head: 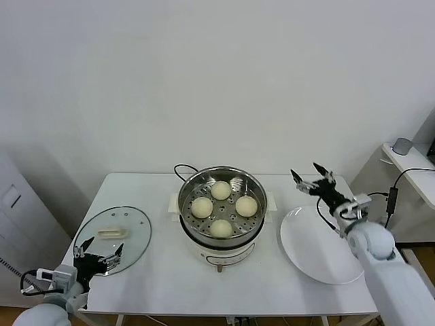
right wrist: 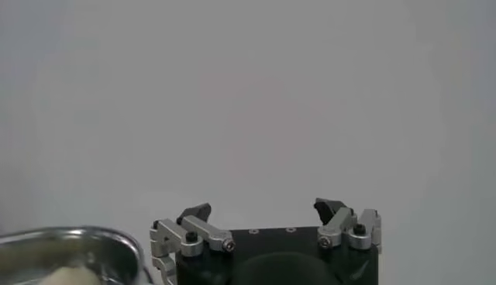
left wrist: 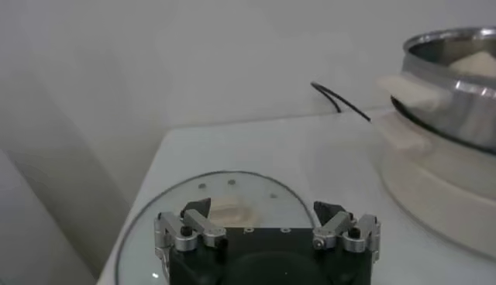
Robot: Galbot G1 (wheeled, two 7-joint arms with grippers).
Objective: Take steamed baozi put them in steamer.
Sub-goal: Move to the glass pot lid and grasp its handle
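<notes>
Fingers spread wide and empty on your left gripper [head: 99,257], moving over the glass lid [head: 115,239] at the worktop's [head: 156,285] near corner. Your right gripper [head: 314,180], equally open, hangs above the bare plate [head: 312,251]. Beyond, all four baozi [head: 220,190] sit in the steamer [head: 221,207], so you've nothing left to carry; only the lid stays off.

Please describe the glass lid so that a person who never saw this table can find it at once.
Start from the steel steamer in the middle of the white table. The glass lid lies flat on the table at the robot's left, near the left gripper. Unlike the opaque white plate opposite, it is transparent with a cream handle.
</notes>
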